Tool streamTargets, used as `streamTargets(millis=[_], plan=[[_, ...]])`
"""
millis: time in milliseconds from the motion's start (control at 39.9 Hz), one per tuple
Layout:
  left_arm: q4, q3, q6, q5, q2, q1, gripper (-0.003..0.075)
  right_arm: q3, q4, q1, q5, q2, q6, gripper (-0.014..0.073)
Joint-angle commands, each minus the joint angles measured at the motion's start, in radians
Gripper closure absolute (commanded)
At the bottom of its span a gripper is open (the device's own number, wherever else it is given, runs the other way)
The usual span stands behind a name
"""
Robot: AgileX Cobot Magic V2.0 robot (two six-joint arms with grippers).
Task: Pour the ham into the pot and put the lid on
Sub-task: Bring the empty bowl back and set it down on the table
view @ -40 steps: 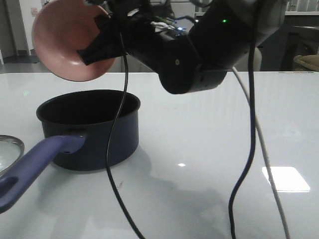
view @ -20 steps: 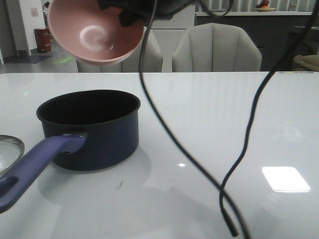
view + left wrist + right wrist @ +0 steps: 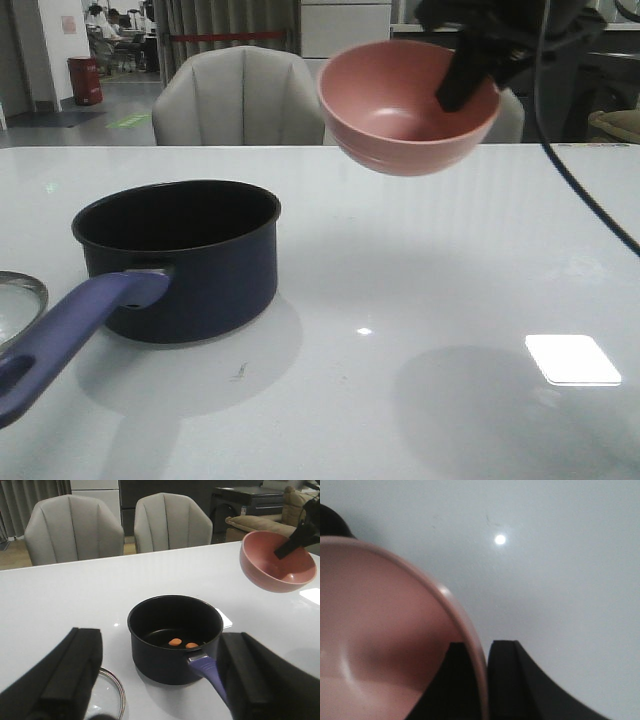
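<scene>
While the left pincer (image 3: 160, 680) gapes empty, the right pincer (image 3: 482, 680) pinches the bowl's rim (image 3: 465, 625).

The right gripper (image 3: 470, 75) is raised high over the desk's far right side, its fingers (image 3: 507, 680) clamped on the pink bowl's (image 3: 408, 105) rim, one inside, one outside. The left gripper (image 3: 160, 680) hovers high, fingers (image 3: 75, 667) spread wide apart, holding nothing.

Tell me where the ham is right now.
Two small orange ham pieces lie on the bottom of the dark navy saucepan, seen in the left wrist view.
</scene>
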Motion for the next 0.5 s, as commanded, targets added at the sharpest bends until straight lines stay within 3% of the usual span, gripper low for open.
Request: streamTargets(millis=[0,476], plan=[[-0.005,-0.026,-0.003,-0.075,0.013,-0.008,0.0209,-0.03,0.012,-0.047,0.035,-0.013,0.004,0.0455],[-0.005,-0.026,-0.003,-0.075,0.013,-0.008,0.0209,-0.022,-0.018,-0.09,0.114,0.166,0.004,0.0455]])
